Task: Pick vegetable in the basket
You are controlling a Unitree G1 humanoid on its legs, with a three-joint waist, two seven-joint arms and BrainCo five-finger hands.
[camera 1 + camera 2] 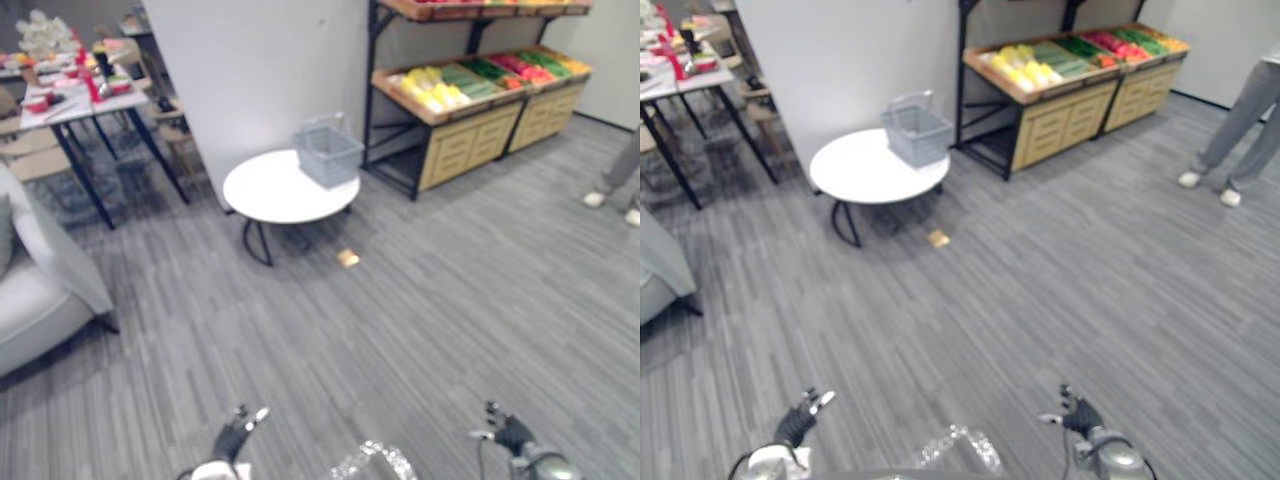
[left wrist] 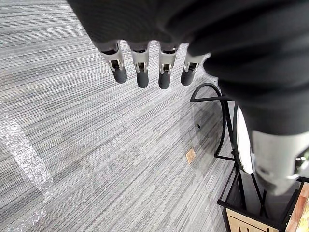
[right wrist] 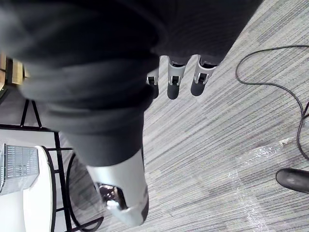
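Observation:
A grey wire basket stands on the far edge of a round white table, some way ahead of me. Behind it to the right, a wooden shelf stand holds rows of yellow, green and red vegetables. My left hand and right hand hang low at the near edge of the eye views, far from the table and the shelf. In the wrist views the left hand's fingers and the right hand's fingers are straight over bare floor, holding nothing.
A small tan object lies on the floor just in front of the table. A person's legs stand at the right. At the back left are a cluttered table with chairs and a light sofa.

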